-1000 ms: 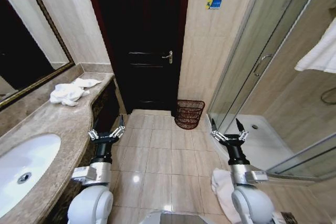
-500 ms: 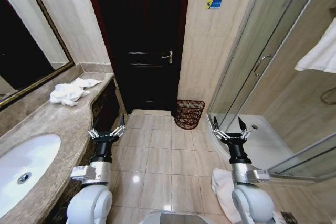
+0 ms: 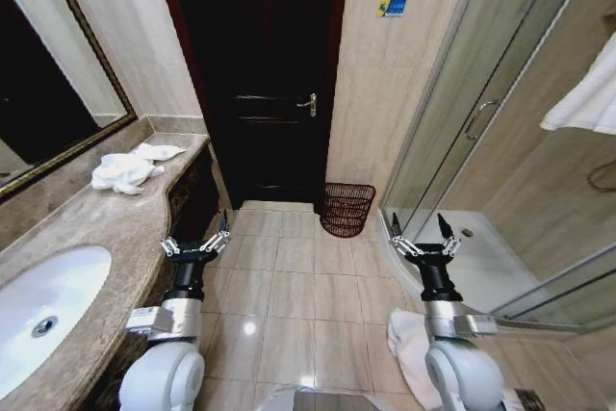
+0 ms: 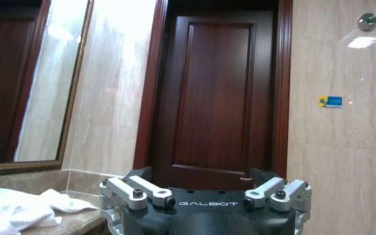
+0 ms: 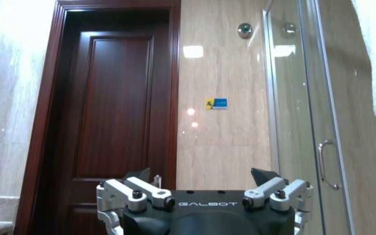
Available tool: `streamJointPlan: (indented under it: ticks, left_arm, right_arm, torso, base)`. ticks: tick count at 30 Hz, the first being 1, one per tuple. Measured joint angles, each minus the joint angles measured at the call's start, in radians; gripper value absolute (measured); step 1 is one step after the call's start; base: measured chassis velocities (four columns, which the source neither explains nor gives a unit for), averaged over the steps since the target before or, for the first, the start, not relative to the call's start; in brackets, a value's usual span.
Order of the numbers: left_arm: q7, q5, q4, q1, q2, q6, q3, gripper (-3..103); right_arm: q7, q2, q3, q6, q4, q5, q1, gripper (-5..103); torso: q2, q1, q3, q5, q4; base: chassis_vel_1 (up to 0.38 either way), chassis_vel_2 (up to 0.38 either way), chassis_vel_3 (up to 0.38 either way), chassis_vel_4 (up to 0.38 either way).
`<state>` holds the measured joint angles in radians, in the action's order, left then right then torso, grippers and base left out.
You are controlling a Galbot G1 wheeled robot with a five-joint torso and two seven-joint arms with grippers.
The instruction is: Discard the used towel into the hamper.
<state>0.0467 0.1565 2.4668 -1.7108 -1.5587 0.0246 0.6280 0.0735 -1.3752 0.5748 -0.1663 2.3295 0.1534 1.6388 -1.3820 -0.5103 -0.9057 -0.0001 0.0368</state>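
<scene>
So far nothing of the job is done, by the look of it: your left tool (image 3: 195, 241) and right tool (image 3: 420, 239) both stand with fingers spread wide and hold nothing, raised in front of the robot over the tiled floor. The crumpled white towel (image 3: 130, 168) lies on the marble counter (image 3: 106, 228), ahead of your left tool and off to its left side, well apart from it (I take this for the used one, though a second white cloth (image 3: 408, 346) lies on the floor close behind your right tool, and another hangs at the shower side). The hamper (image 3: 346, 208) stands on the floor ahead, between the two tools' lines and nearer your right one, against the wall beside the dark door (image 3: 260, 74); I cannot tell what, if anything, is inside it. Still to do, then: reach the towel, grip it, carry it across and drop it in.

As for writing, "GALBOT" reads plainly on each tool's body in the wrist views. A small blue and yellow sticker (image 3: 391, 8) sits on the wall; its text is too small to read.
</scene>
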Motion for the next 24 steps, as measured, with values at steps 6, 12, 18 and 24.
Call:
streamJointPlan:
  ticks: [6,12,18,24]
  left_arm:
    - [-0.025,-0.006,-0.001,-0.004,0.002,0.004,-0.001,99]
    - [-0.020,-0.017,-0.005,-0.006,0.001,0.002,0.001,99]
    - [-0.011,-0.016,-0.006,-0.003,0.000,0.001,0.002,99]
    - [0.001,-0.013,-0.014,0.001,-0.001,0.001,0.001,99]
  right_arm:
    - [0.003,-0.004,0.000,0.004,-0.001,0.006,0.003,100]
    - [0.000,-0.006,0.000,0.004,0.008,0.009,0.012,100]
    - [-0.005,-0.007,0.001,0.004,0.010,0.009,0.017,100]
    - [-0.010,-0.008,-0.001,-0.003,0.005,0.010,0.017,100]
  torso:
    - [0.000,0.000,0.000,0.0001,0.0001]
    - [0.000,0.000,0.000,0.0000,0.0000]
    - [0.000,0.000,0.000,0.0000,0.0000]
    - [0.000,0.000,0.000,0.0002,0.0000]
  base:
    - [0.000,0.000,0.000,0.000]
    - [-0.024,0.015,0.021,-0.019]
    - [-0.126,0.113,0.124,-0.132]
    - [-0.206,0.213,0.206,-0.213]
